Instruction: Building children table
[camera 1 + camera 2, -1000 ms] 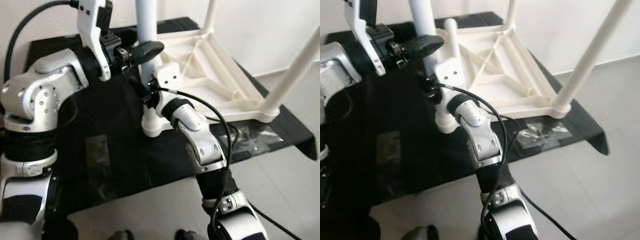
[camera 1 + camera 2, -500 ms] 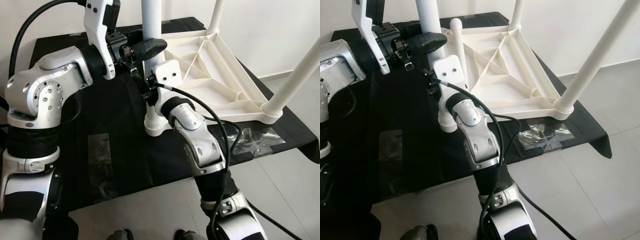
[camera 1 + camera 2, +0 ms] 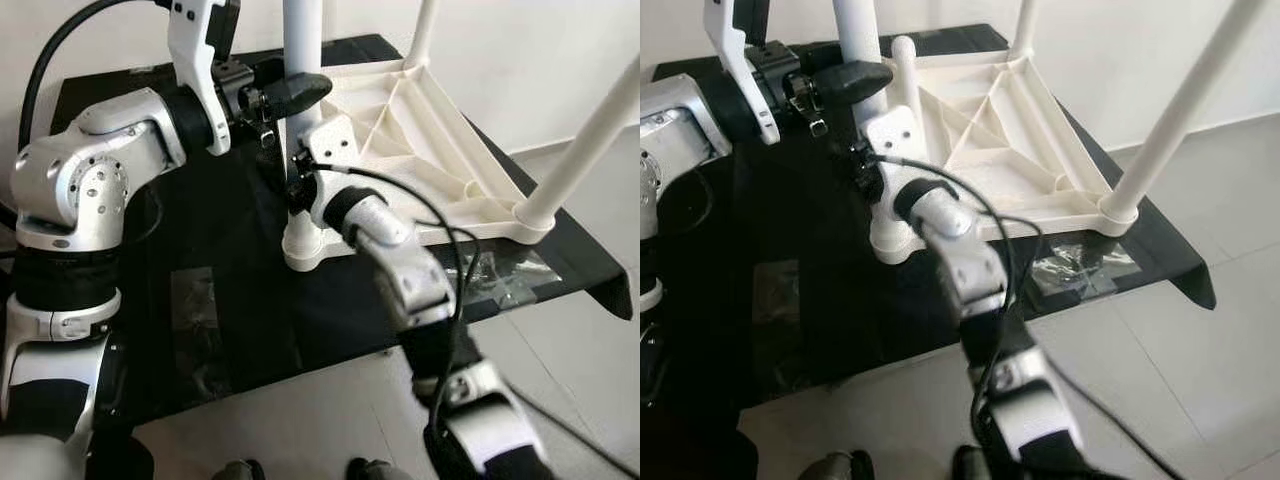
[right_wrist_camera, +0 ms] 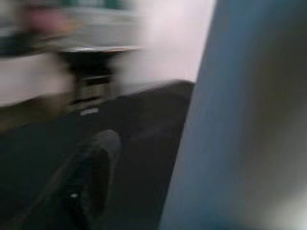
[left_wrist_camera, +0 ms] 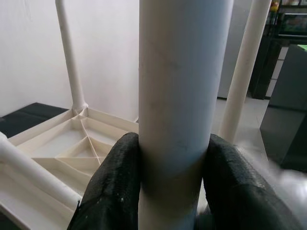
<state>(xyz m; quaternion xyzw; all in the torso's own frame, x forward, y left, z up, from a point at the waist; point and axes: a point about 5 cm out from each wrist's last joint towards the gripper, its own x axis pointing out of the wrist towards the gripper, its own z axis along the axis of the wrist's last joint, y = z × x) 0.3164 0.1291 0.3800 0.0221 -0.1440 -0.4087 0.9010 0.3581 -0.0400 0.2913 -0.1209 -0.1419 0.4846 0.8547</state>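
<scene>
White table leg (image 3: pixel 302 40) and white upturned tabletop (image 3: pixel 430 150); black cloth (image 3: pixel 230 300); pale grey floor (image 3: pixel 590 400); silver arms, black fingers (image 5: pixel 110 187).

White table underside (image 3: pixel 440 130) and upright leg (image 5: pixel 180 110): smooth matt plastic, moulded ribs. Black cloth (image 3: pixel 230 300) under it looks matt, with glossy clear tape patches (image 3: pixel 1080 268). Left gripper (image 5: pixel 175 182) fingers are matt black, slightly grainy rubber; arm shells (image 3: pixel 90 170) are satin silver metal.
</scene>
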